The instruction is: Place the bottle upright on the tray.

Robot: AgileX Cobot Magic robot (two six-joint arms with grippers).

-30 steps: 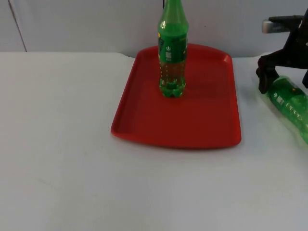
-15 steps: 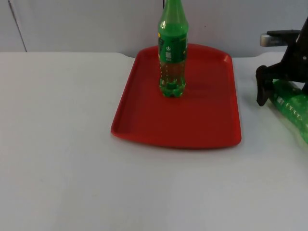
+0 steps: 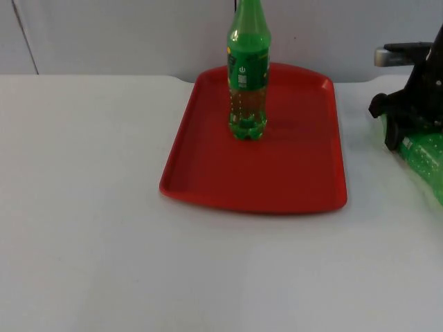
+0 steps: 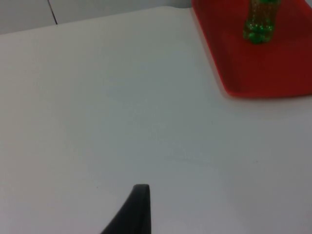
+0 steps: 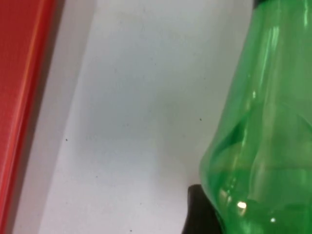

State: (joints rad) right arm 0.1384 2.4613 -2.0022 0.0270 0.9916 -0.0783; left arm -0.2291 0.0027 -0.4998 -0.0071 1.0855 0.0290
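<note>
A red tray [image 3: 291, 173] lies at the middle back of the table, with one green bottle [image 3: 247, 76] standing upright on its far part. The left wrist view shows the same tray [image 4: 273, 73] and the base of that upright bottle [image 4: 258, 24]. A second green bottle [image 3: 426, 155] lies on its side on the table, to the right of the tray. My right gripper [image 3: 407, 131] is down over that bottle's far end and shut on it. Seen from the right wrist, this lying bottle [image 5: 263, 136] presses against a black fingertip [image 5: 197, 214]. My left gripper [image 4: 139, 214] waits over bare table left of the tray.
The tray's raised right rim [image 5: 24, 97] runs close beside the lying bottle, with a strip of white table [image 5: 131, 97] between them. The grey partition wall [image 3: 104, 34] closes the back. The front and left of the table [image 3: 104, 228] are open white surface.
The right gripper has come down over the lying bottle, and its left finger has moved in against the bottle. The tray and the upright bottle have not moved.
</note>
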